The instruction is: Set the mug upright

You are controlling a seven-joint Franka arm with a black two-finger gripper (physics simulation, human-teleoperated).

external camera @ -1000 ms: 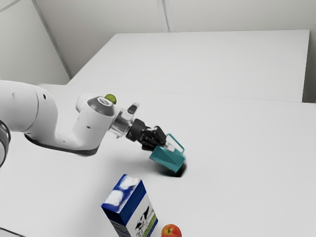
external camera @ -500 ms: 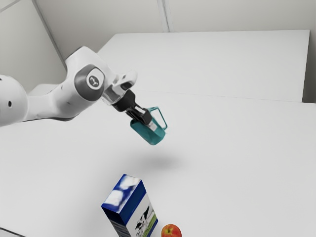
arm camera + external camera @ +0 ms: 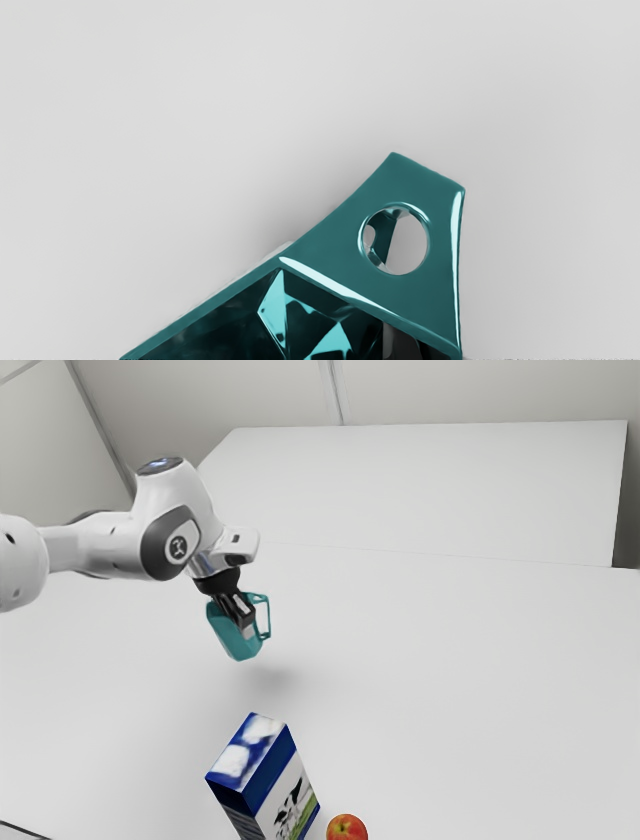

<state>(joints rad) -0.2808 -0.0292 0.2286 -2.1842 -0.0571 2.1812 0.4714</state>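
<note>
One bent arm (image 3: 178, 500) aloft, mug (image 3: 228, 635) seemingly tilted

The mug (image 3: 232, 638) is teal, the carton (image 3: 262, 770) blue and white, the apple (image 3: 347, 829) red-orange.

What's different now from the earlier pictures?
The teal plastic-looking mug has risen, shifted toward the exterior view's left and tilts less. The black fingers hold it as before. The blue-and-white milk carton and red apple haven't moved.

pale walls (image 3: 230, 390) rise behind a white table (image 3: 480, 690).
</note>
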